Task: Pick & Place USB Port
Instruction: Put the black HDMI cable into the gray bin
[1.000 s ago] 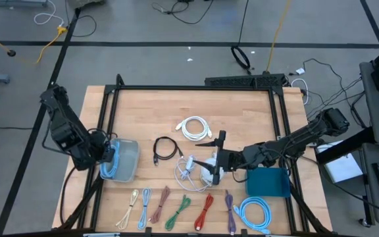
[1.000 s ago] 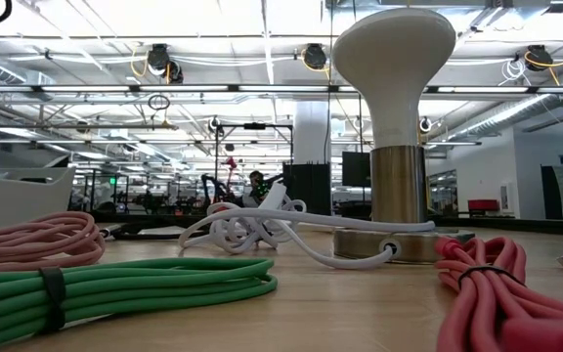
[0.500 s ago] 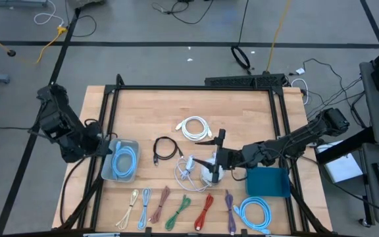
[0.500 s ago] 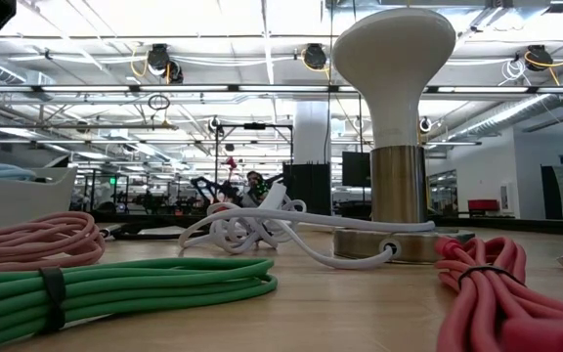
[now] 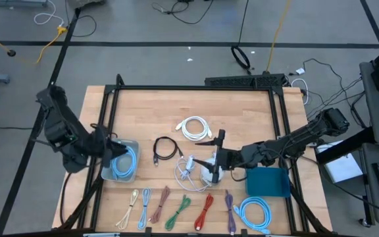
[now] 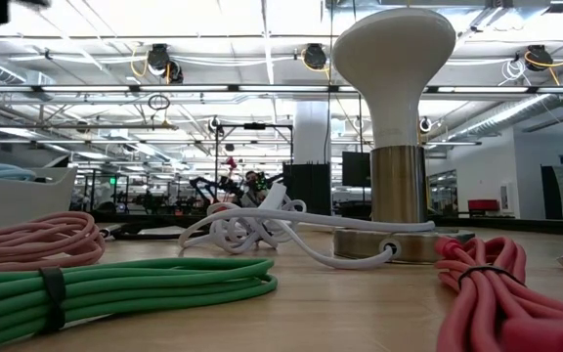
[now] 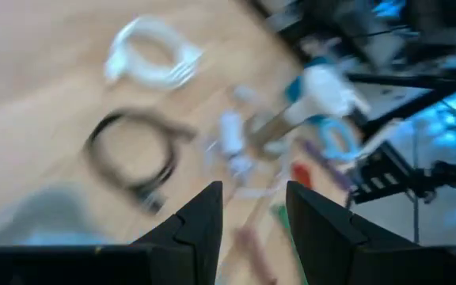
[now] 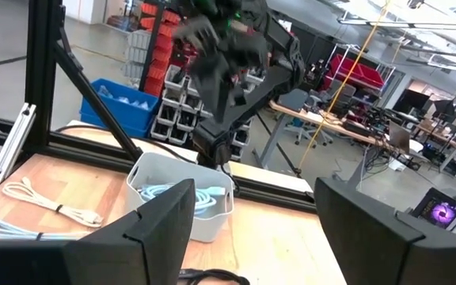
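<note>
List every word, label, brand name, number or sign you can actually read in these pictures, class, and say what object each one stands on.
None can be read in any view.
Lamp: plain white shade and metal stem, no marking visible.
Grey bin: no label on the wall that shows.
Teal box: its top is blank.
Screen in the room behind: a glowing graphic, too small to read.
Left wrist view: too blurred to read anything.

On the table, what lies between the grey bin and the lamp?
In the high view, a coiled black cable lies between the grey bin and the lamp, plus the lamp's tangled white cord.
</note>
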You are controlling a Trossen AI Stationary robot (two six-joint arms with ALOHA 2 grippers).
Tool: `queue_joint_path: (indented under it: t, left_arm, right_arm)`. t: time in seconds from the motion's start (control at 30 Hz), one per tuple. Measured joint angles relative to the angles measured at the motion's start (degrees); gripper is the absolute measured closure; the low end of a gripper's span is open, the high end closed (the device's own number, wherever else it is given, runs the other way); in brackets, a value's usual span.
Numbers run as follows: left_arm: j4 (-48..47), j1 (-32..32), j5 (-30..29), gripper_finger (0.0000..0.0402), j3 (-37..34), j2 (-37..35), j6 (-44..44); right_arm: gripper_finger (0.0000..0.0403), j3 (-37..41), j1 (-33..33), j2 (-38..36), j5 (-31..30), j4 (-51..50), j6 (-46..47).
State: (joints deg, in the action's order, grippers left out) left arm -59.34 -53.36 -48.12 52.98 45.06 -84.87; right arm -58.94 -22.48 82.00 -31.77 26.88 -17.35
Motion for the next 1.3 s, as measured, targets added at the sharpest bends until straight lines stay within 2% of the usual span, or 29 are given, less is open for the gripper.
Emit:
queue_joint_path:
  t: [0.07, 0.17, 0.23, 0.37, 0.43, 0.6, 0.77, 1.0, 1.1, 1.3]
  left_arm:
    - [9.4, 2.1, -0.8, 0.0259, -0.6, 2.7, 12.5]
    - [22.7, 5.1, 0.9, 0.0259, -0.9, 8.2, 31.2]
    - [27.2, 7.3, 1.7, 0.0259, -0.9, 12.5, 39.0]
    - [26.3, 15.5, -1.0, 0.0259, -0.9, 20.5, 42.5]
    - [24.5, 21.2, -0.2, 0.0259, -1.0, 24.3, 42.6]
    - [25.2, 35.7, 8.3, 0.0259, -1.0, 31.5, 50.8]
    - [25.5, 46.2, 15.2, 0.0259, -1.0, 35.7, 59.4]
    - [33.5, 51.2, 21.2, 0.0259, -1.0, 38.9, 72.2]
    - [34.3, 52.0, 26.0, 0.0259, -1.0, 39.0, 77.1]
    - [26.2, 52.9, 27.7, 0.0259, -0.9, 38.9, 79.9]
  right_arm:
    - [0.0149, 0.0, 0.0, 0.0, 0.0, -0.5, 0.7]
    - [0.0149, 0.0, 0.0, -0.4, 0.0, -1.2, 1.7]
    - [0.0149, 0.0, -0.1, -1.1, 0.0, -2.0, 3.0]
    - [0.0149, 0.0, -0.7, -3.2, -1.6, -3.7, 5.7]
    - [0.0149, 0.0, -1.2, -3.9, -3.4, -3.9, 6.0]
    - [0.0149, 0.0, -3.1, -4.2, -7.5, -4.9, 5.6]
    - [0.0149, 0.0, -4.2, -4.2, -10.8, -7.5, 5.3]
    - [0.0149, 0.0, -5.0, -4.2, -16.3, -11.2, 5.2]
    - [0.0149, 0.0, -5.0, -4.2, -17.6, -12.2, 5.2]
    - [0.0149, 0.0, -5.0, -4.2, -17.9, -12.5, 5.3]
